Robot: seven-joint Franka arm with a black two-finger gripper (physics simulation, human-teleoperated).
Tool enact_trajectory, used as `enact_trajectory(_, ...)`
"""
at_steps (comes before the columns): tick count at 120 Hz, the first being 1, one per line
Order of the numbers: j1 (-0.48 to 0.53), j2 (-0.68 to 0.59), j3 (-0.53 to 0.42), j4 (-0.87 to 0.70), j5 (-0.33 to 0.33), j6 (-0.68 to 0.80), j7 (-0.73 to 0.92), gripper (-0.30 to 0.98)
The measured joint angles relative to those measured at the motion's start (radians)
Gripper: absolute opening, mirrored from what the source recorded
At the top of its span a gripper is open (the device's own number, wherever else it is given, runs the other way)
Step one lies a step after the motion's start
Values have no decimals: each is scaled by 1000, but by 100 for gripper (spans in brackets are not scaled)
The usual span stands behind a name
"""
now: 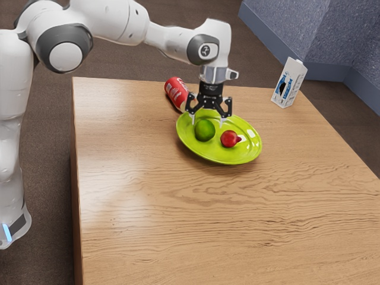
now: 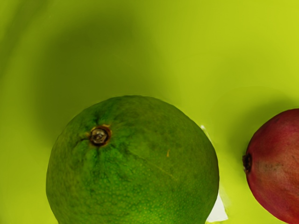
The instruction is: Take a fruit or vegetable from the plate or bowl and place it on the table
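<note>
Grained wooden table (image 1: 178, 237); toward its edge at the exterior view's top, a glossy lime-green plate (image 1: 205, 155); above it, the black two-finger claw (image 1: 208, 121), spread wide; just below, the round, pitted green fruit (image 1: 205, 130) (brown stem scar) on the plate; near that, a smaller red fruit (image 1: 228, 139).

Speckled grey walls (image 1: 291, 27), blue baseboard (image 1: 328, 72), brown floor (image 1: 47, 249)
</note>
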Motion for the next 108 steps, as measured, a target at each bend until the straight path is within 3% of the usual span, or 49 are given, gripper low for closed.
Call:
enact_trajectory(71,17,65,2,-12,-52,21,26,68)
enact_trajectory(94,17,69,2,-11,-76,21,29,38)
enact_trajectory(108,16,59,3,-10,-78,21,26,29)
